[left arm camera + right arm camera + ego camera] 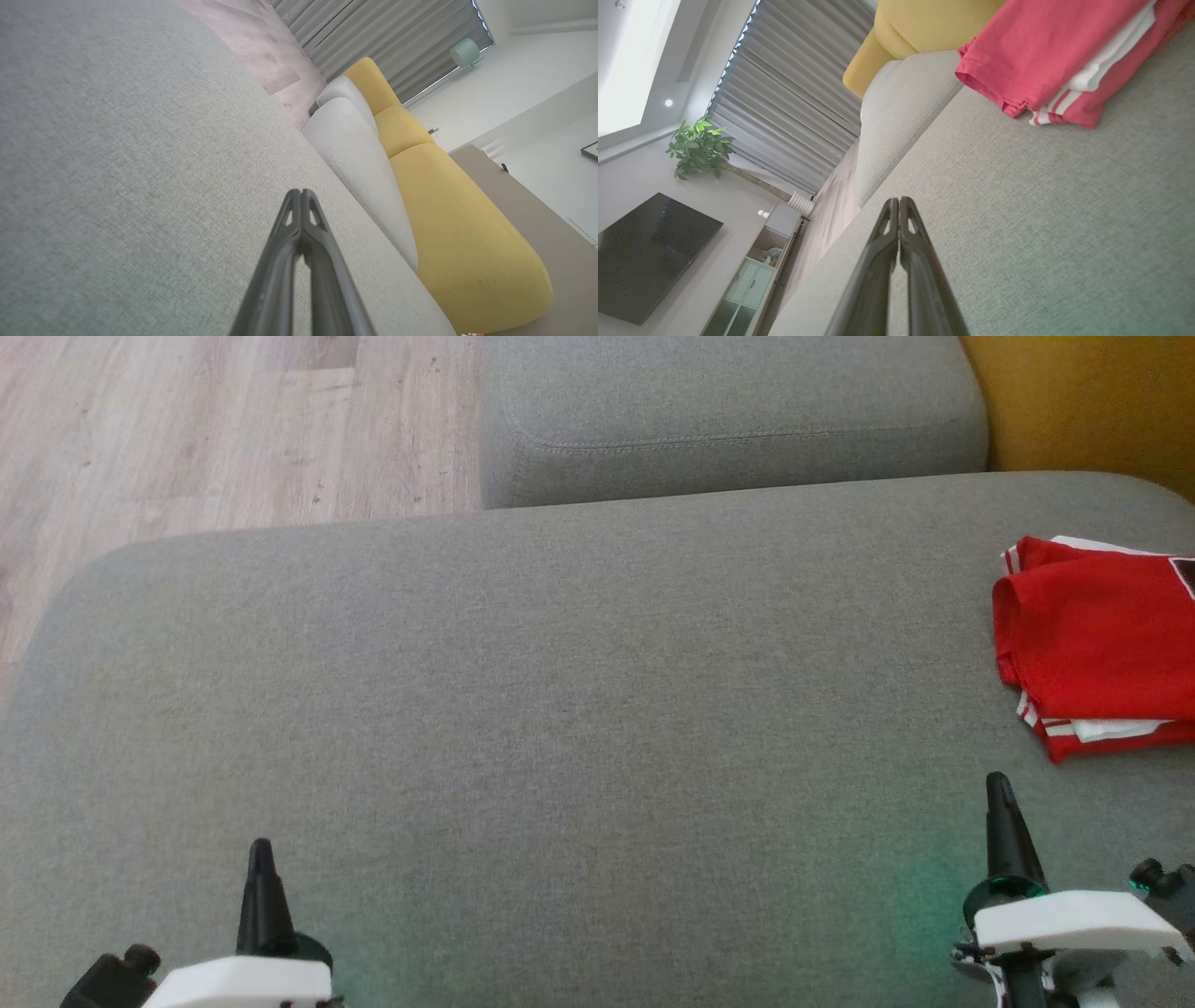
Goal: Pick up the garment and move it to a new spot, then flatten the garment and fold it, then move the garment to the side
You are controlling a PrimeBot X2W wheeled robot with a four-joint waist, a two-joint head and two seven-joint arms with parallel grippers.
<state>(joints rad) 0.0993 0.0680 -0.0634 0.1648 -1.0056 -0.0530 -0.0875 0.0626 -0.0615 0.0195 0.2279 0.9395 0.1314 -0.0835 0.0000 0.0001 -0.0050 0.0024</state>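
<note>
Lying folded on sofa (560,709), garment (1097,635); right wrist view adds television (649,256); left claw (260,847), right claw (997,780) closed.

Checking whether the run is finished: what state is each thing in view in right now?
Red garment with white stripes: folded, lying at the right side of the grey sofa seat.
Left gripper: shut, empty.
Right gripper: shut, empty, apart from the garment.
Grey pleated curtains: drawn.
Black flat television: screen dark.
</note>
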